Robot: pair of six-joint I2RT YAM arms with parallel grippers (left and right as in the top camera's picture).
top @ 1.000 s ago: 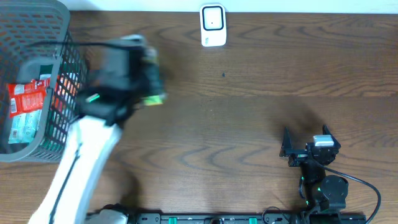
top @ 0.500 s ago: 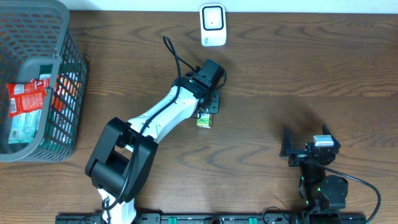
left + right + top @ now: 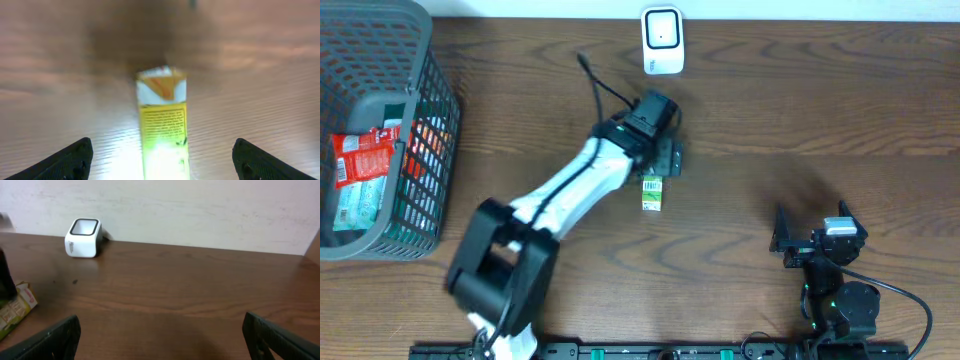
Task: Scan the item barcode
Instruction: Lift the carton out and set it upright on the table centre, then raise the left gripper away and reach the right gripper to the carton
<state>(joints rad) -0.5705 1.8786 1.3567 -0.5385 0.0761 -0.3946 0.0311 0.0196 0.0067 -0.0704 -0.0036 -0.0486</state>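
Observation:
The item, a small yellow-green carton [image 3: 652, 192], lies flat on the wooden table, in front of the white barcode scanner [image 3: 661, 40] at the back edge. My left gripper [image 3: 665, 162] hovers over the carton's back end and is open. In the left wrist view the carton [image 3: 162, 115] lies between the spread fingertips [image 3: 70, 160], touching neither. My right gripper [image 3: 810, 222] rests open and empty at the front right. Its wrist view shows the scanner [image 3: 83, 237] and the carton [image 3: 15, 307] at the left edge.
A grey wire basket [image 3: 430, 150] stands at the far left with a red packet [image 3: 365, 155] and other packets inside. A black cable [image 3: 600, 85] loops up from the left arm near the scanner.
The left arm swung from beside the basket to the table's middle carrying the carton. Its jaws then opened, and the carton now lies loose on the table.

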